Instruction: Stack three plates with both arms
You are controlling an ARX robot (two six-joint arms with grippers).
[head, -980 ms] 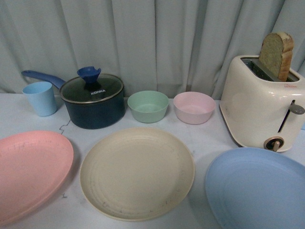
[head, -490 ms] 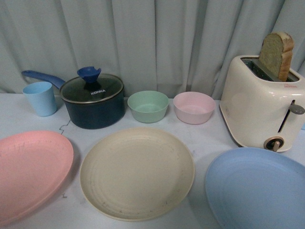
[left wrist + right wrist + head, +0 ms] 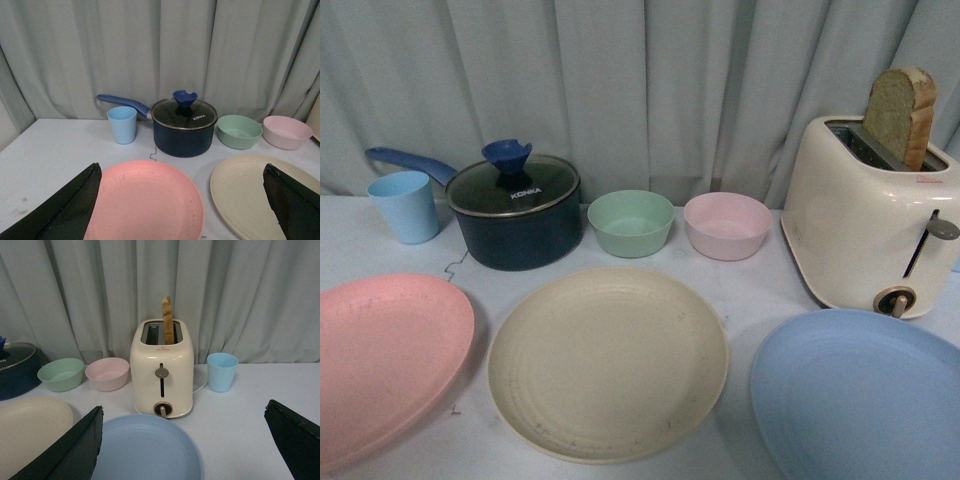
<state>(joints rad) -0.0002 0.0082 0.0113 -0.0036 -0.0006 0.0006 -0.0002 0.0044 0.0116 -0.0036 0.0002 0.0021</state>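
Three plates lie in a row on the white table near its front. The pink plate (image 3: 385, 365) is at the left, the cream plate (image 3: 608, 362) in the middle and the light blue plate (image 3: 860, 395) at the right. None overlap. Neither gripper shows in the front view. My left gripper (image 3: 181, 170) is open and empty, hovering over the pink plate (image 3: 145, 202), with the cream plate (image 3: 250, 192) beside it. My right gripper (image 3: 185, 410) is open and empty above the light blue plate (image 3: 145, 447). The cream plate's edge (image 3: 30, 427) also shows in that view.
Behind the plates stand a light blue cup (image 3: 405, 206), a dark blue lidded pot (image 3: 517, 210), a green bowl (image 3: 631, 222), a pink bowl (image 3: 727, 225) and a cream toaster (image 3: 870, 225) holding bread. A second blue cup (image 3: 222, 371) stands beyond the toaster. A curtain hangs behind.
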